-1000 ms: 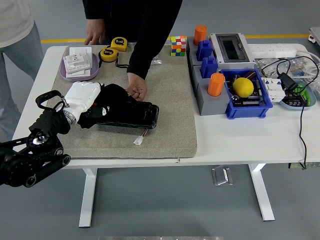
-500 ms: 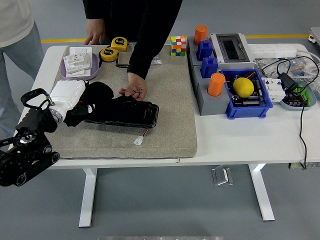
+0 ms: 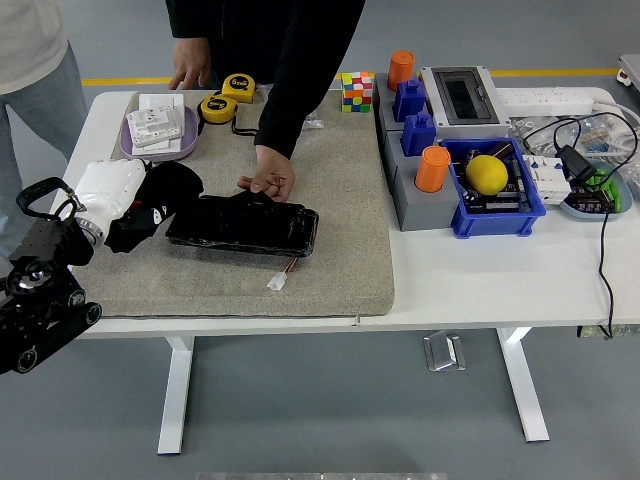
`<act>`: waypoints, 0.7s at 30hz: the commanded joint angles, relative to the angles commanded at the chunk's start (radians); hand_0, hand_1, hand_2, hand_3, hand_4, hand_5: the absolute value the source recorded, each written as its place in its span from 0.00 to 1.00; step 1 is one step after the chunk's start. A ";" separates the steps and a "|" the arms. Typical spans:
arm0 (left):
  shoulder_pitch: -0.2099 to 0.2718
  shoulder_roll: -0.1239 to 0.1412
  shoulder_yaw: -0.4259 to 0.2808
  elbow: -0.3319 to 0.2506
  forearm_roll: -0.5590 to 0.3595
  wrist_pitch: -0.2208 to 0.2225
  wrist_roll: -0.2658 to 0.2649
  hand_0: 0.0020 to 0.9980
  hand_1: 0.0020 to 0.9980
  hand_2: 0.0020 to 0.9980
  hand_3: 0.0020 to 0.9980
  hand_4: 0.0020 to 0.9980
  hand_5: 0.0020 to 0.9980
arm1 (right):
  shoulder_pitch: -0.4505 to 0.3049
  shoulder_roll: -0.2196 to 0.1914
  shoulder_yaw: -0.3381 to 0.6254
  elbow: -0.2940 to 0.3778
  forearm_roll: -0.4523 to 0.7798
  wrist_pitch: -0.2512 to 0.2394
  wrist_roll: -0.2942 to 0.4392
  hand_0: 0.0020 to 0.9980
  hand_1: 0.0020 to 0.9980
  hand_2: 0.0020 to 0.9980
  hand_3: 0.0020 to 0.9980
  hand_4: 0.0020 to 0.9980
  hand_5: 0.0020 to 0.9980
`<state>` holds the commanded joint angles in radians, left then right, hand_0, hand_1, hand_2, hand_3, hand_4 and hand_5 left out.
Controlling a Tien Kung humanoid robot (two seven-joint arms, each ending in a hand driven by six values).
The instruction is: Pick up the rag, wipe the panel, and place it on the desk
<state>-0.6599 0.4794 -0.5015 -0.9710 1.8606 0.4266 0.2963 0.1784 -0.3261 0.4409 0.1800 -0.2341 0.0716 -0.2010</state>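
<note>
Head view, the only view. Left hand (image 3: 150, 205), white-cased with black fingers, sits at the left end of the grey mat (image 3: 340, 270). Its fingers are curled around a black rag (image 3: 175, 185), which bunches up against the hand and overhangs the left end of the panel (image 3: 243, 226). The grip looks closed on the cloth; how far each finger wraps cannot be made out, black on black.

Panel: glossy black slab, lying flat on the mat, long axis running left-right across the table, tilted slightly down toward the right. A small white connector (image 3: 277, 283) on a short lead lies just off its near edge.

Key relation: the panel extends to the right of the rag-holding hand, so the hand is at the panel's left end with the whole length lying away from it. Judgement: a wipe stroke would need to travel rightward along the long axis; setting the rag down would need only bare mat or table on the left.

A person's hand (image 3: 268, 181) rests at the panel's far edge, fingertips touching or just beside it, apparently steadying it. Judgement: a rightward stroke passes close below that hand.

Right arm: not visible. Only the left arm is near the panel.
</note>
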 joint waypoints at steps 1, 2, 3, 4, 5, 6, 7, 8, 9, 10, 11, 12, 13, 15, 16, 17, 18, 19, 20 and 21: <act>0.006 0.003 -0.007 0.001 0.001 0.002 -0.002 0.31 0.26 0.33 0.55 0.50 0.14 | 0.000 0.000 -0.008 0.000 0.008 0.000 0.002 0.79 0.69 0.72 0.67 1.00 0.51; 0.009 0.005 -0.012 0.001 0.002 0.001 -0.002 0.31 0.26 0.33 0.55 0.50 0.14 | 0.000 0.001 -0.006 0.000 0.007 -0.001 0.002 0.79 0.69 0.72 0.67 1.00 0.51; 0.013 0.007 -0.016 0.002 0.003 0.002 -0.002 0.31 0.26 0.33 0.55 0.50 0.14 | 0.000 0.001 -0.007 0.000 0.007 -0.001 0.002 0.79 0.69 0.72 0.67 1.00 0.51; 0.017 0.009 -0.022 0.004 0.004 0.002 -0.002 0.31 0.26 0.33 0.55 0.50 0.14 | -0.001 0.002 -0.006 0.000 0.006 -0.001 0.002 0.79 0.69 0.72 0.67 1.00 0.51; 0.021 0.011 -0.030 0.007 0.005 0.002 -0.003 0.31 0.26 0.33 0.55 0.50 0.14 | -0.002 0.002 -0.002 0.000 0.002 -0.001 0.000 0.79 0.69 0.72 0.67 1.00 0.51; 0.024 0.012 -0.035 0.008 0.005 0.002 -0.003 0.31 0.26 0.33 0.55 0.50 0.14 | -0.002 0.002 0.001 0.000 -0.002 -0.001 -0.001 0.79 0.69 0.72 0.67 1.00 0.51; 0.028 0.014 -0.044 0.011 0.005 0.003 -0.004 0.31 0.26 0.33 0.55 0.50 0.14 | -0.002 0.003 -0.003 0.000 0.003 -0.001 0.000 0.79 0.69 0.72 0.67 1.00 0.51; 0.031 0.014 -0.053 0.013 0.005 0.004 -0.005 0.31 0.26 0.33 0.55 0.50 0.14 | -0.003 0.003 -0.004 0.000 0.004 -0.001 0.000 0.79 0.69 0.72 0.67 1.00 0.51; 0.034 0.015 -0.060 0.015 0.004 0.004 -0.007 0.31 0.26 0.33 0.55 0.50 0.14 | -0.003 0.003 -0.006 0.000 0.005 -0.001 0.000 0.79 0.69 0.72 0.67 1.00 0.51; 0.036 0.016 -0.066 0.017 0.004 0.006 -0.009 0.31 0.26 0.33 0.55 0.50 0.14 | -0.002 0.004 -0.010 0.000 0.008 -0.001 0.001 0.79 0.69 0.72 0.67 1.00 0.51; 0.039 0.017 -0.075 0.019 0.002 0.007 -0.012 0.31 0.26 0.33 0.55 0.50 0.14 | -0.002 0.004 -0.010 0.000 0.008 -0.001 0.001 0.79 0.69 0.72 0.67 1.00 0.51; 0.040 0.018 -0.081 0.022 0.001 0.008 -0.014 0.31 0.26 0.33 0.55 0.50 0.14 | -0.002 0.005 -0.012 0.000 0.010 -0.002 0.001 0.79 0.69 0.72 0.67 1.00 0.51; 0.043 0.018 -0.088 0.025 0.000 0.009 -0.015 0.31 0.26 0.33 0.55 0.50 0.14 | -0.001 0.005 -0.017 0.000 0.014 -0.002 0.002 0.79 0.69 0.72 0.67 1.00 0.51; 0.050 0.020 -0.102 0.029 -0.002 0.013 -0.022 0.31 0.26 0.33 0.55 0.50 0.14 | 0.000 0.005 -0.024 0.000 0.022 -0.002 0.004 0.79 0.69 0.72 0.67 1.00 0.51; 0.053 0.021 -0.107 0.032 -0.004 0.016 -0.026 0.31 0.26 0.33 0.55 0.50 0.14 | 0.000 0.006 -0.025 0.000 0.023 -0.003 0.004 0.79 0.69 0.72 0.67 1.00 0.51; 0.057 0.022 -0.112 0.036 -0.006 0.017 -0.027 0.31 0.26 0.33 0.55 0.50 0.14 | 0.000 0.006 -0.022 0.000 0.020 -0.003 0.003 0.79 0.69 0.72 0.67 1.00 0.51; 0.061 0.022 -0.116 0.043 -0.009 0.019 -0.032 0.31 0.26 0.33 0.55 0.50 0.14 | 0.000 0.007 -0.024 0.000 0.022 -0.003 0.004 0.79 0.69 0.72 0.67 1.00 0.51; 0.065 0.022 -0.122 0.049 -0.011 0.021 -0.035 0.31 0.26 0.33 0.55 0.50 0.14 | 0.000 0.008 -0.028 0.000 0.024 -0.003 0.004 0.79 0.69 0.72 0.67 1.00 0.51; 0.072 0.022 -0.128 0.053 -0.014 0.024 -0.039 0.31 0.26 0.33 0.55 0.50 0.14 | 0.000 0.008 -0.031 0.000 0.027 -0.003 0.005 0.79 0.69 0.72 0.67 1.00 0.51; 0.077 0.023 -0.132 0.058 -0.017 0.028 -0.045 0.31 0.26 0.34 0.55 0.50 0.14 | 0.000 0.009 -0.033 0.000 0.030 -0.003 0.006 0.79 0.69 0.72 0.67 1.00 0.51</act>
<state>-0.5831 0.5021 -0.6333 -0.9132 1.8437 0.4551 0.2513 0.1780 -0.3175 0.4080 0.1800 -0.2039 0.0684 -0.1953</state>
